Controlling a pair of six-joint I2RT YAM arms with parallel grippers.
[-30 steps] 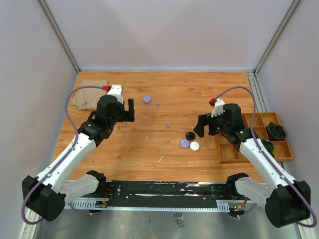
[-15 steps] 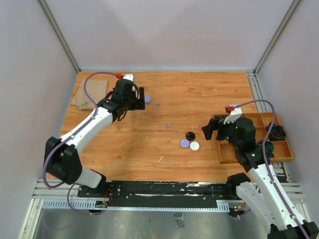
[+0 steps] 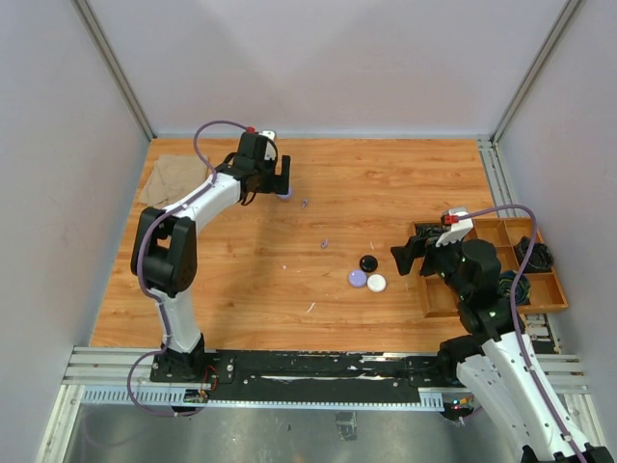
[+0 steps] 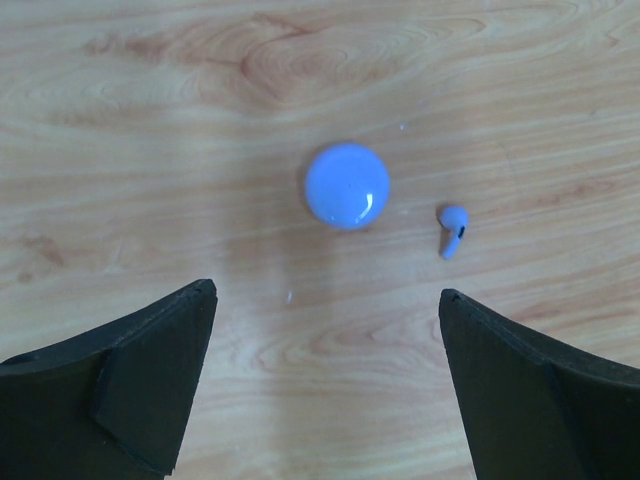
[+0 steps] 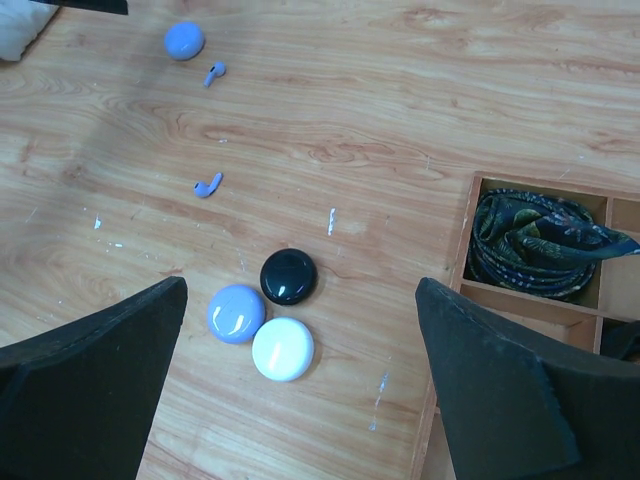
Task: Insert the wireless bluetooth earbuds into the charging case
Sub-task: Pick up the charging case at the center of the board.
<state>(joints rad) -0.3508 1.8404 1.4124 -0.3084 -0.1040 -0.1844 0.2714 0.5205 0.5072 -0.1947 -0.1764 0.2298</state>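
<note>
Nearest: right gripper (image 3: 409,257) spread wide and empty, hanging just beside the wooden tray (image 3: 446,297), above a black case (image 5: 289,276), a purple case (image 5: 236,313) and a white case (image 5: 283,348) huddled together. Further out, alone on the table (image 3: 241,280): one pale purple earbud (image 5: 208,185). Farthest: left gripper (image 4: 325,292), likewise gaping and holding nothing, poised by a round purple case with a second earbud (image 4: 452,228) lying off to its right, not touching it.

Probably the chief risk: with so broad a span lined up with the round case and the bud off by the right finger, liable to shove the case or pinch the wrong thing. Liable too to flick so tiny a bud off across the smooth wood if caught off-centre. Every case seemingly shut, so nowhere yet to seat it.

Middle earbud flat on its side, long axis slanting across the grain. Far earbud also flat, head away from the left fingers, stem running back toward them with a slight leftward tilt
</note>
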